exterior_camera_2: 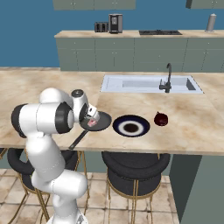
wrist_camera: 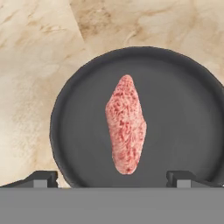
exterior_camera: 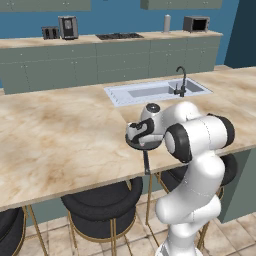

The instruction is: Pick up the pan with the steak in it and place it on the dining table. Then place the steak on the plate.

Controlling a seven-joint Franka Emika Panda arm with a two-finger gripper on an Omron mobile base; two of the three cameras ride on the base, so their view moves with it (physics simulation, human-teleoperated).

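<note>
a blue-walled kitchen, with the beige marbled bench (exterior_camera_2: pixel 52 87) running wide under the arm. the pan (exterior_camera_2: pixel 101 122) sits on that bench near its front edge, handle poking out over the stools, just beside the plate (exterior_camera_2: pixel 131 127). the steak (wrist_camera: pixel 126 124) lies mid-pan. the pincer (wrist_camera: pixel 112 177) hovers right above it, tips spread wide apart, gripping nothing. the risk, as i judge it: a thin flat slab may slip from the tips, or a low descent may shove the pan.
</note>
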